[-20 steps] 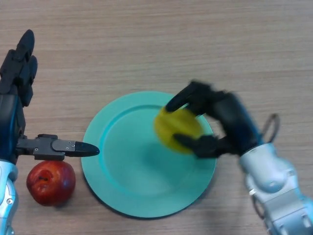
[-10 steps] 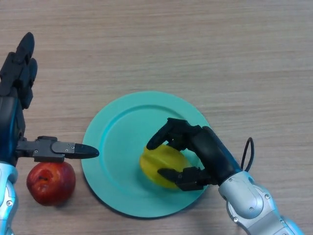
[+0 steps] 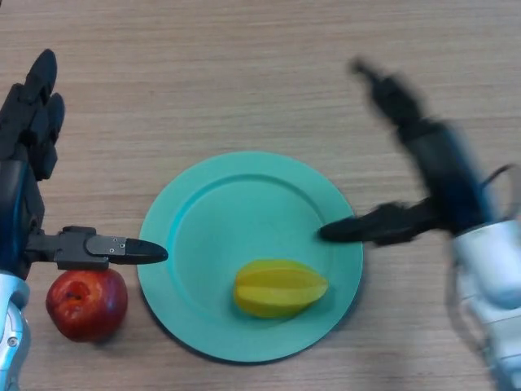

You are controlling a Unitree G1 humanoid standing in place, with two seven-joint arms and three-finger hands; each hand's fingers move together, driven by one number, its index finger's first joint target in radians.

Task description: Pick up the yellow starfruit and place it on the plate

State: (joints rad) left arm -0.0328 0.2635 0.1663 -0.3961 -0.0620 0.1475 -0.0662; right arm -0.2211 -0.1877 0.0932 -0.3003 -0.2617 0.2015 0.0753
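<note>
Starfruit: the yellow starfruit (image 3: 280, 287) lies on its side in the near-right part of the plate, fully inside the rim, with nothing touching it.
Plate: the teal plate (image 3: 203, 212) sits flat on the wooden bench (image 3: 244, 73), bare apart from the fruit.
Right hand: the right hand (image 3: 423, 163) is above the bench off the plate's right edge, fingers straight and spread, thumb reaching over the rim; it holds nothing.
Left hand: the left hand (image 3: 32, 163) shows at the left edge, fingers straight and relaxed, thumb pointing toward the plate, idle.
Apple: a red apple (image 3: 85, 303) rests on the bench just beside the plate's left rim, below the left thumb.
Task stage: judged from how things lie, the placing looks done, with the fruit on the plate and free of both hands.
Handling: the starfruit looks light, with a smooth waxy skin and raised ridges; likely slippery and easy to bruise along the thin ridge edges.
Where to hold: best taken across its short middle, thumb and fingers seated in the grooves between ridges, with gentle pressure.
Risk: lying on a ridged side, it may rock or roll if nudged.
</note>
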